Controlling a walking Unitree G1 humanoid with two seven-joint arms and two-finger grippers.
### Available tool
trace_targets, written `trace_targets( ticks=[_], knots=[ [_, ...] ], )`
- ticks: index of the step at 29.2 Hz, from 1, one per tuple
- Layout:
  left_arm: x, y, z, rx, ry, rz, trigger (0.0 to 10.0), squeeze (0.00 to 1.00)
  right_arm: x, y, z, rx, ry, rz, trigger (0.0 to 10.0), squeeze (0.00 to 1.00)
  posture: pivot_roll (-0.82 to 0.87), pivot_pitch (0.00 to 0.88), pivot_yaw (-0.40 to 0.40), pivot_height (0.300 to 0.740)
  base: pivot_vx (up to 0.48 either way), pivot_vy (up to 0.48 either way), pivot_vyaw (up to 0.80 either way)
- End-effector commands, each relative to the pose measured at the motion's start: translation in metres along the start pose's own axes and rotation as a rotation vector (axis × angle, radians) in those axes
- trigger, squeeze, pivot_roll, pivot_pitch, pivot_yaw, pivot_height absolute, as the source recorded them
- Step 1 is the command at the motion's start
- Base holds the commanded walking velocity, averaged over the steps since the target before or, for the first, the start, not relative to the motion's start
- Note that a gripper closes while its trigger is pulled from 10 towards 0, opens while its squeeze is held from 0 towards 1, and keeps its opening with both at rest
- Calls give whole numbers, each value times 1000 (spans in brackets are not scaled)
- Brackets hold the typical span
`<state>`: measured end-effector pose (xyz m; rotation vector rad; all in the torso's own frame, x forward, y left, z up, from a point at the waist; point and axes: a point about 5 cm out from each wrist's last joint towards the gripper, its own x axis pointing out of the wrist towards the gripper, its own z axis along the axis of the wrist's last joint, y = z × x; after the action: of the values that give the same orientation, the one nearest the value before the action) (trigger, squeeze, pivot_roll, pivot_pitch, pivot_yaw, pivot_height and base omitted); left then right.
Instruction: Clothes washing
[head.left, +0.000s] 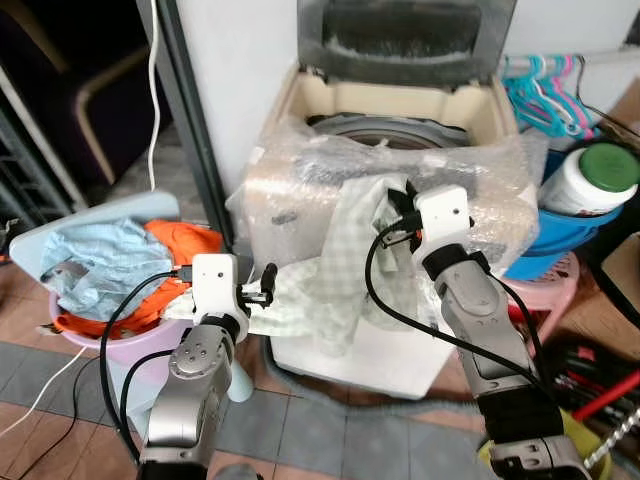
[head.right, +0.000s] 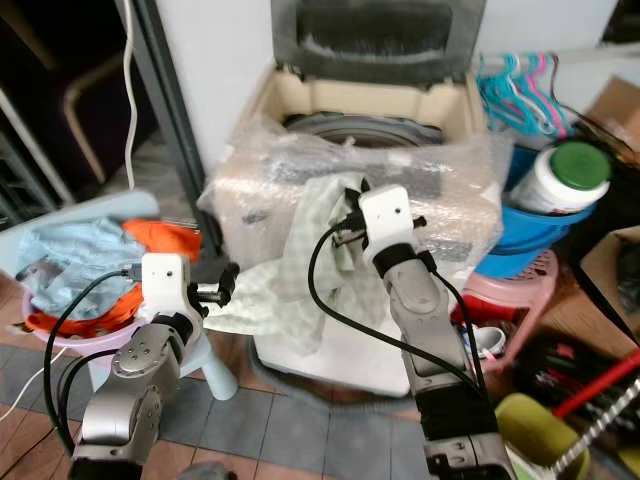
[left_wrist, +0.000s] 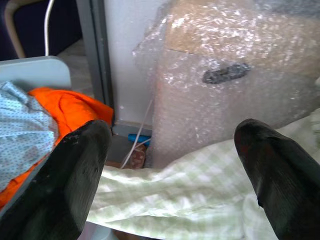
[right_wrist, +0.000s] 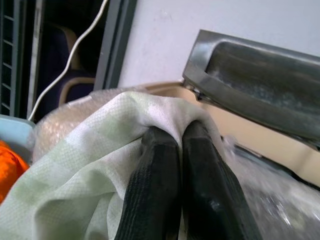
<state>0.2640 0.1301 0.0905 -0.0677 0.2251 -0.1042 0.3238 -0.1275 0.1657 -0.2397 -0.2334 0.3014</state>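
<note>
Right end effector (head.left: 398, 203) pinches the green checked cloth (head.left: 335, 270), lifted toward the washing machine (head.left: 400, 125).
Left end effector (head.left: 262, 292) spread wide above the trailing hem, ready to gather it.

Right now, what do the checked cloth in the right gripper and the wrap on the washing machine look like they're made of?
Checked cloth: thin woven fabric, probably cotton, matte; it drapes in soft folds and the weave shows in the right wrist view. Wrap: clear plastic bubble wrap, glossy, with rows of small bubbles catching light. The right gripper pinches the cloth.
</note>
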Motion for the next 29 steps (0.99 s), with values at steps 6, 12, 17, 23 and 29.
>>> trace_targets(
  ticks=[6, 12, 17, 23, 29],
  knots=[
    [3, 2, 2, -1, 5, 16, 10000, 0, 33, -11, 40, -109, -165, 78, 10000, 0, -25, 6, -18, 740, 389, 239, 0],
    [3, 0, 2, 4, 8, 20, 10000, 0, 64, -40, 77, -158, -251, 35, 10000, 0, -19, 10, -22, 740, 208, 235, 0],
    [5, -1, 2, 18, 11, 15, 10000, 0, 92, -90, 138, -208, -339, -119, 10000, 0, -23, 12, -13, 740, 0, 0, 0],
    [6, -4, 2, 19, 11, 10, 10000, 0, 92, -129, 182, -215, -418, -335, 10000, 0, -24, 10, -28, 740, 0, 0, 0],
    [5, -5, 1, 8, 9, 30, 10000, 0, 97, -109, 122, -225, -186, -203, 10000, 0, -18, 13, -41, 740, 0, 0, 0]
  ],
)
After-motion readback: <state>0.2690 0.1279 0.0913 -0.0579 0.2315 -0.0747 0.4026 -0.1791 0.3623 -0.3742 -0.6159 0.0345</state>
